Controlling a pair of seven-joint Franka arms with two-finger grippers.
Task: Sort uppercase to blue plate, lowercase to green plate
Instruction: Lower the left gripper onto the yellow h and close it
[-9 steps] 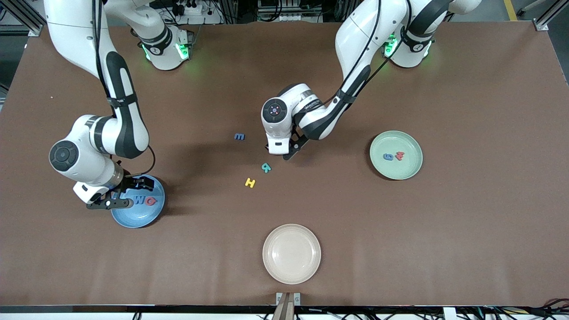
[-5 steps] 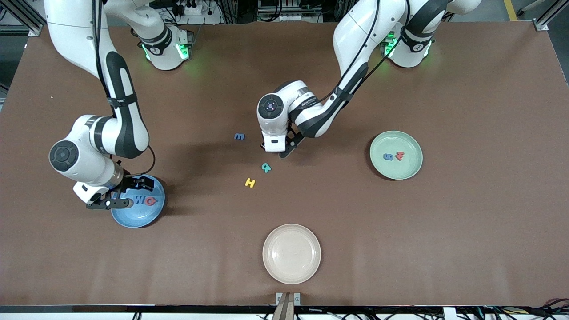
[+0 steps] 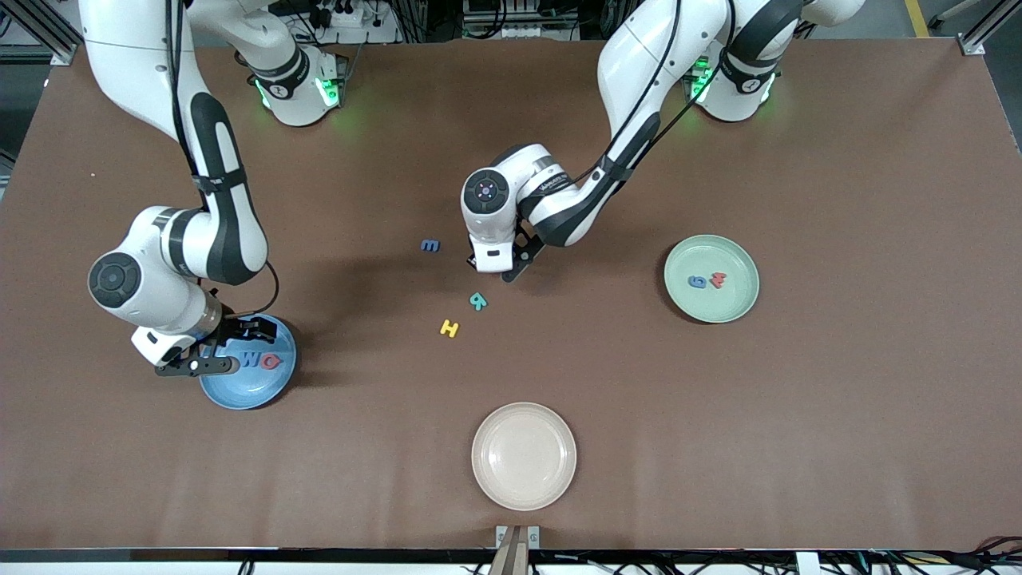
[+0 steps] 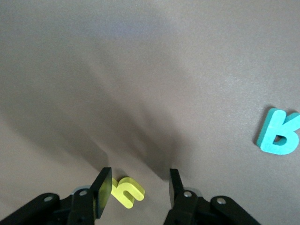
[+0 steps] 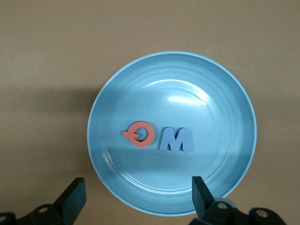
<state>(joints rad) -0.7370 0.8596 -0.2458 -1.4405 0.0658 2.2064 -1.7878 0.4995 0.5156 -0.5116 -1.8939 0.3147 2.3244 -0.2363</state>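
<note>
My left gripper (image 3: 505, 274) (image 4: 139, 187) is low over the table, open, with the lowercase yellow h (image 4: 127, 191) between its fingers. The h touches one finger and a gap shows at the other. The hand hides the h in the front view. The uppercase teal R (image 3: 477, 301) (image 4: 279, 138) and yellow H (image 3: 449, 327) lie nearer the front camera. Lowercase blue m (image 3: 430, 245) lies toward the right arm's end. My right gripper (image 3: 227, 345) (image 5: 137, 190) hangs open over the blue plate's (image 3: 247, 391) (image 5: 225, 93) edge. That plate holds blue W (image 3: 251, 360) and red Q (image 3: 271, 362). The green plate (image 3: 711, 307) holds blue g (image 3: 698, 281) and a red letter (image 3: 718, 279).
A cream plate (image 3: 524, 456) sits near the table's front edge, midway along it, with nothing on it. The brown table (image 3: 838, 415) stretches wide around the plates.
My left gripper has shifted a little toward the right arm's end, then held still. The right arm and the letters on the table have not moved.
</note>
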